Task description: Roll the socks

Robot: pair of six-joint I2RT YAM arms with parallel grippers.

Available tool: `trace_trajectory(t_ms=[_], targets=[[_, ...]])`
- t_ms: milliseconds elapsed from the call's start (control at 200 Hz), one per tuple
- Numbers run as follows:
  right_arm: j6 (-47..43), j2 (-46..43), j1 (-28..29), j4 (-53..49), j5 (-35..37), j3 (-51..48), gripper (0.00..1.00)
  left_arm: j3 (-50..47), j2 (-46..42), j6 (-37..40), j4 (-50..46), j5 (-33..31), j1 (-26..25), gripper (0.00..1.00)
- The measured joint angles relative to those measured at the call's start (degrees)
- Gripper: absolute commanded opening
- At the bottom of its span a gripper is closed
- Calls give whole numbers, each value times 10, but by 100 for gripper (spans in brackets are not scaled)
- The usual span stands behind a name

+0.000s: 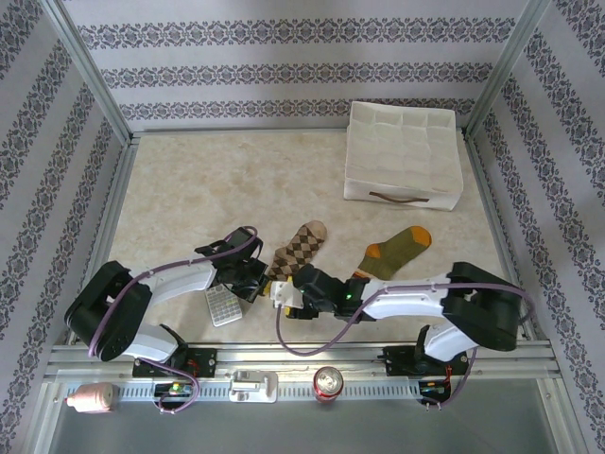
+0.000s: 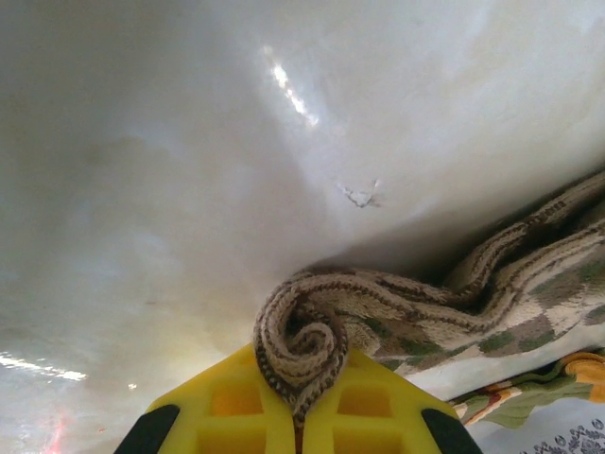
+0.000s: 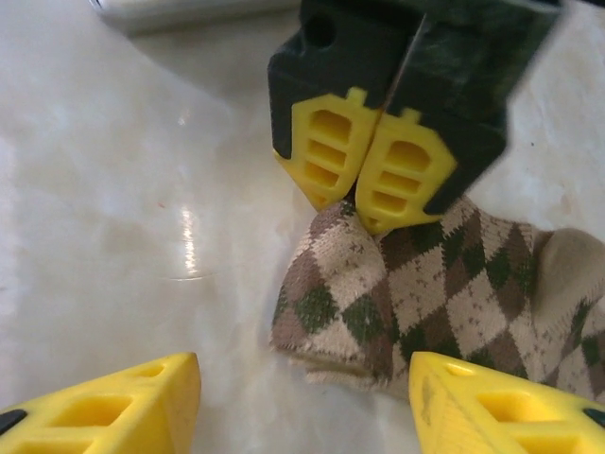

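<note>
Where its cuff end winds into a small tight coil, the brown and beige argyle sock (image 2: pixel 406 317) is nipped by the left gripper (image 2: pixel 298 388), whose yellow jaws are pressed together on the fabric with the coil bulging just above their tips. From that pinch the rest of the sock runs flat across the pale marbled table (image 1: pixel 217 189), near its front middle, with the beige toe pointing toward the back right. Facing this grip, the right gripper (image 3: pixel 302 388) is spread wide and holds nothing. One of its yellow jaws stands over bare table to one side of the cuff end and the other by the diamond pattern, and whether that one touches the cloth cannot be told. Just right of the argyle sock and apart from it lies the olive green sock (image 1: pixel 402 248), flat, with its orange toe toward the back right and its near end by the right arm. A grey calculator (image 1: pixel 224 305) sits beside the left gripper, partly under that arm. Well back, by the far right corner, stands a white fabric box (image 1: pixel 405 151) with a brown handle, and a drinks can (image 1: pixel 328 383) stands at the front rail between the arm bases
</note>
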Motion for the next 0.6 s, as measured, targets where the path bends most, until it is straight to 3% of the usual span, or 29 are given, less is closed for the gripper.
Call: trace_trajectory(t_ms=[155,300,535,600], targets=[[-45,57,8,7,40,38,48,8,9,0,-3,6,0,0],[-67,90,9,13,56,58,22,9,11,0,-3,11,3,0],[-40,110,5,7,61,75,0,9,7,1,-3,2,12,0],[-26,112,0,4,51,79,0,8,3,3,-3,-2,14,13]])
